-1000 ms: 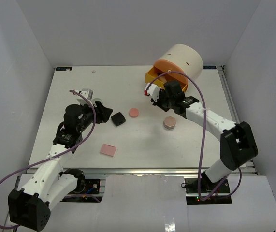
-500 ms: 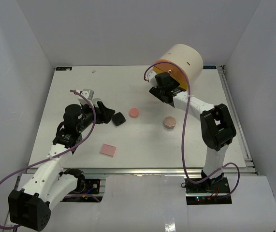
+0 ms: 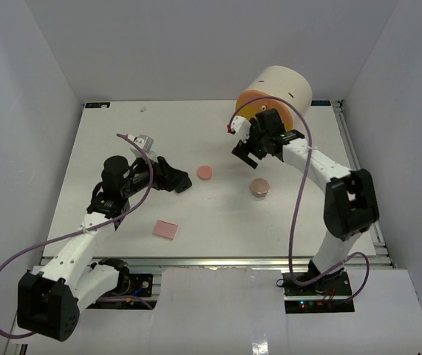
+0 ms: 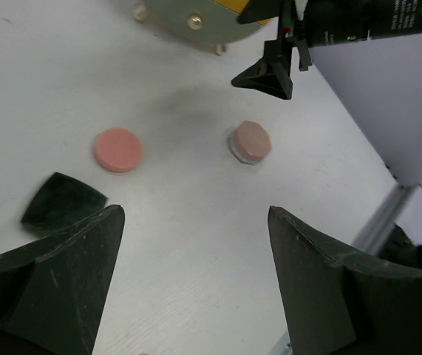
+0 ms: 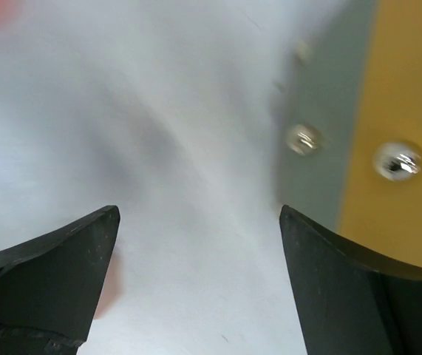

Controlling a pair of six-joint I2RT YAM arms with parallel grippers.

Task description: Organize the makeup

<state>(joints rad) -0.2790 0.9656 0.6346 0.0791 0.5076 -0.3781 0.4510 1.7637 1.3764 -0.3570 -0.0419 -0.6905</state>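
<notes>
top and wrist views. the left gripper [image 4: 194,216] was held well above the table [image 3: 107,148], jaws spread and empty, with the black case [image 4: 63,201] just outside the gap, beside one finger. the right gripper [image 3: 249,150] was held before the cylinder [image 3: 284,85], jaws likewise spread, nothing between them. the pink compact [image 3: 205,171], beige compact [image 3: 259,188] and pink square [image 3: 165,229] were seen loose and well apart. the case was judged the next pick: the jaws should be centred over it, lowered squarely, and closed across its narrow sides.
</notes>
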